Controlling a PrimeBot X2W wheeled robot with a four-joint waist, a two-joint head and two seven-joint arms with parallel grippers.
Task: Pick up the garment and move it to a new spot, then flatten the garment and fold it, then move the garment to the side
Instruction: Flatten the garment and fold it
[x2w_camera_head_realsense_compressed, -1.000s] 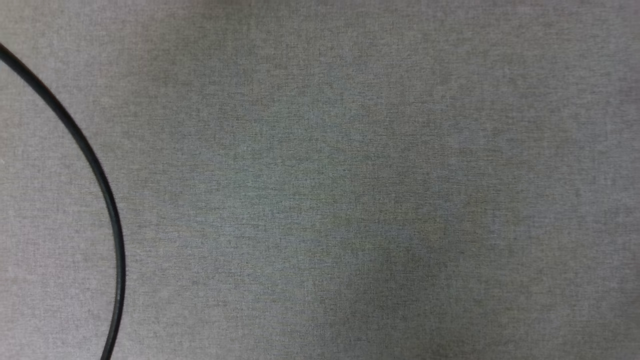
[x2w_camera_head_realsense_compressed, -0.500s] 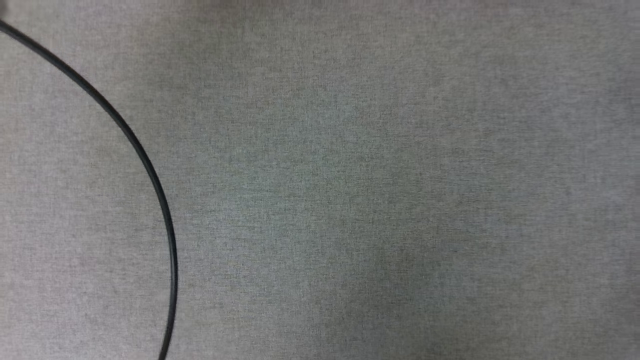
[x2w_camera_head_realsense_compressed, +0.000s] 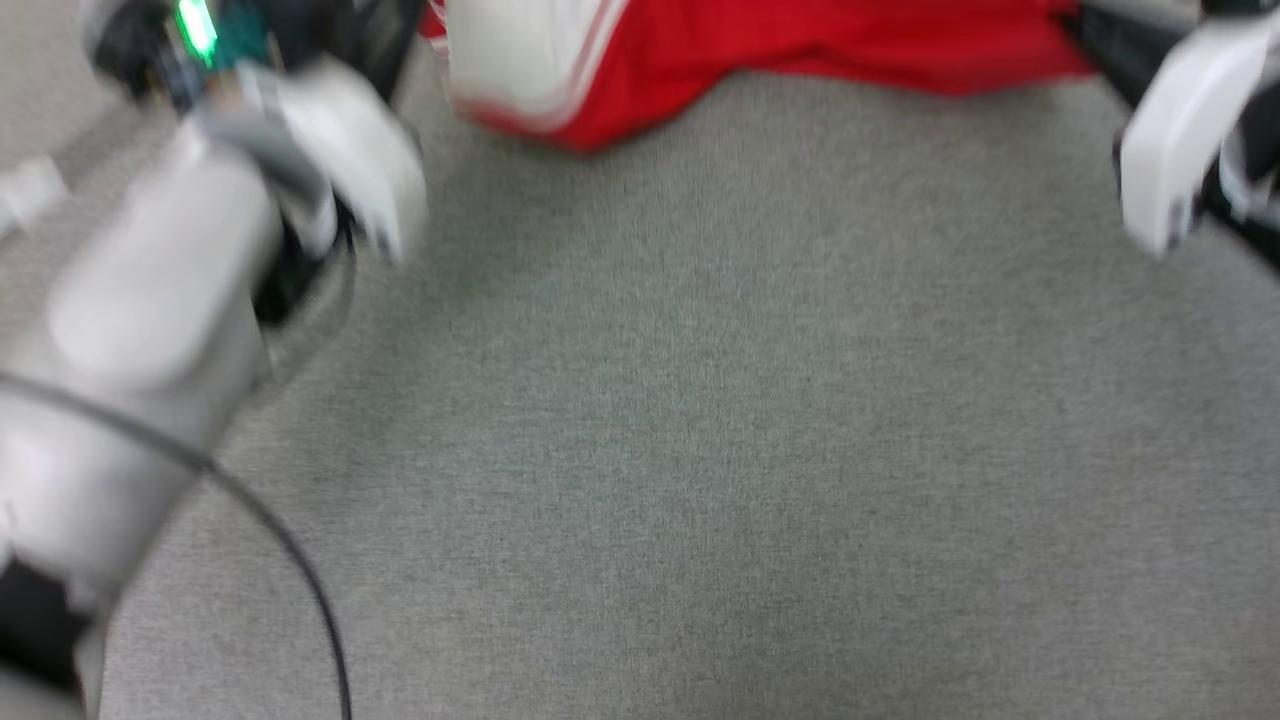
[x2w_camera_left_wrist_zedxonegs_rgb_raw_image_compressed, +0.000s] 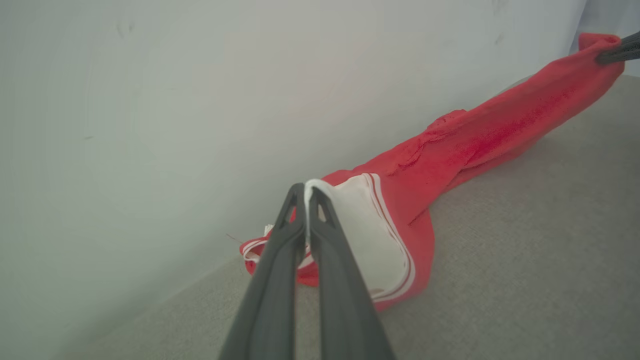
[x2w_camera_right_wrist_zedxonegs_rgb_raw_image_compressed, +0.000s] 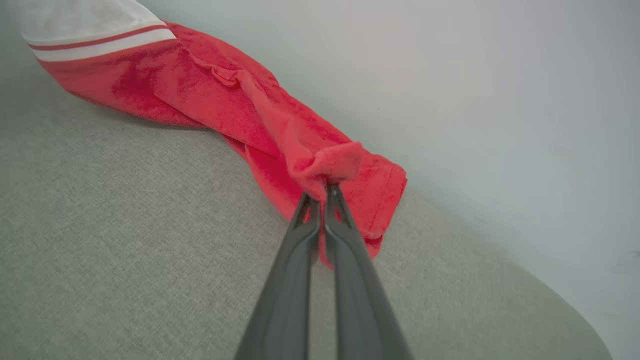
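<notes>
Head view, blurred: grey fabric surface (x2w_camera_head_realsense_compressed: 700, 450) spans the frame. Pale wall (x2w_camera_left_wrist_zedxonegs_rgb_raw_image_compressed: 175, 100) rises behind it in the left wrist view. The garment (x2w_camera_head_realsense_compressed: 800, 40) is stretched above the far part of the surface, close to the wall. Its red body sags between both grippers and its lower folds hang above the surface. Left forearm (x2w_camera_head_realsense_compressed: 150, 300), white, enters at lower left. Left gripper (x2w_camera_left_wrist_zedxonegs_rgb_raw_image_compressed: 305, 192): jaws pressed together, pinching the edge of the white sleeve (x2w_camera_left_wrist_zedxonegs_rgb_raw_image_compressed: 360, 235). Right gripper (x2w_camera_right_wrist_zedxonegs_rgb_raw_image_compressed: 322, 192): jaws pinching a bunched red corner, raised off the surface. Thin black cable (x2w_camera_head_realsense_compressed: 290, 560) curves at lower left.
</notes>
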